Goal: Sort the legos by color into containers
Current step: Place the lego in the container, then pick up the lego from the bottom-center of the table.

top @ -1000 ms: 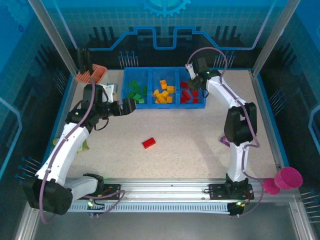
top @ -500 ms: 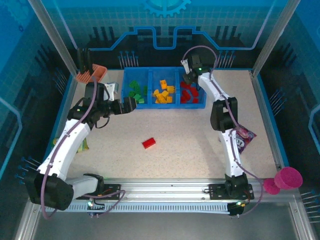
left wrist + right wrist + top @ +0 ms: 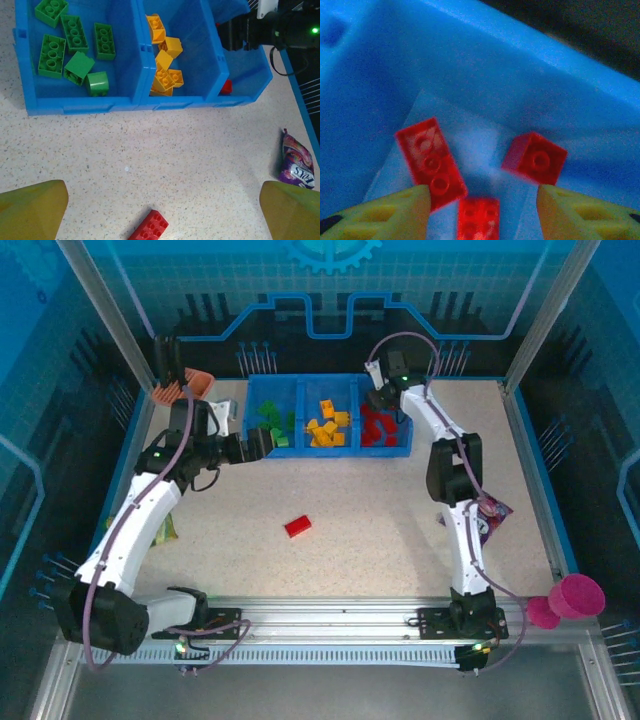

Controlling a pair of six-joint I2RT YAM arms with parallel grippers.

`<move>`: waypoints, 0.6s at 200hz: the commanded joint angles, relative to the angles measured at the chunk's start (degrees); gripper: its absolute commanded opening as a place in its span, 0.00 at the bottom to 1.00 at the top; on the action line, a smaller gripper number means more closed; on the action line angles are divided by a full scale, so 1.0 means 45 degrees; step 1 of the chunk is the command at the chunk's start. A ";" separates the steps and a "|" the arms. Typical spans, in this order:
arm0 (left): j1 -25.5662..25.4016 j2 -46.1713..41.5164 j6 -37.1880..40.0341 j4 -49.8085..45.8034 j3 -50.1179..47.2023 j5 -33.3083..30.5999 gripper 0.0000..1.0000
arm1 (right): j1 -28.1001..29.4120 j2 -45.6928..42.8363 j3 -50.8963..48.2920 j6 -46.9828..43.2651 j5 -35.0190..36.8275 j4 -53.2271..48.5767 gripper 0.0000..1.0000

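On the speckled surface, a red brick lies studs-up, long axis rising left to right in the overhead view — left tool and right tool both spread apart.

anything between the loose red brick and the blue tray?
Nothing: bare speckled table between the red brick and the tray, seen in the top and left wrist views.

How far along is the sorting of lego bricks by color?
Done: green bricks lie in the tray's left compartment, orange-yellow bricks in the middle, red bricks in the right. In hand: the right gripper hangs open over those. Left: one loose red brick on the table.
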 commanded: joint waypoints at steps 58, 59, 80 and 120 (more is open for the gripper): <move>0.0153 -0.1533 0.0167 -0.0496 -0.0094 0.0100 0.99 | 0.2543 -0.7613 -0.6825 -0.0784 -0.4611 0.0239 0.71; 0.0144 -0.1547 0.0180 -0.0505 -0.0099 0.0087 0.99 | 0.2600 -0.7672 -0.6894 -0.0859 -0.4680 0.0227 0.72; 0.0154 -0.1737 0.0415 -0.0670 -0.0148 -0.0015 0.99 | 0.3875 -0.8907 -0.8944 -0.3040 -0.5283 0.0864 0.76; 0.0173 -0.2153 0.0295 -0.0507 -0.0461 -0.0142 1.00 | 0.4896 -0.9501 -1.0978 -0.7260 -0.8775 0.1308 0.78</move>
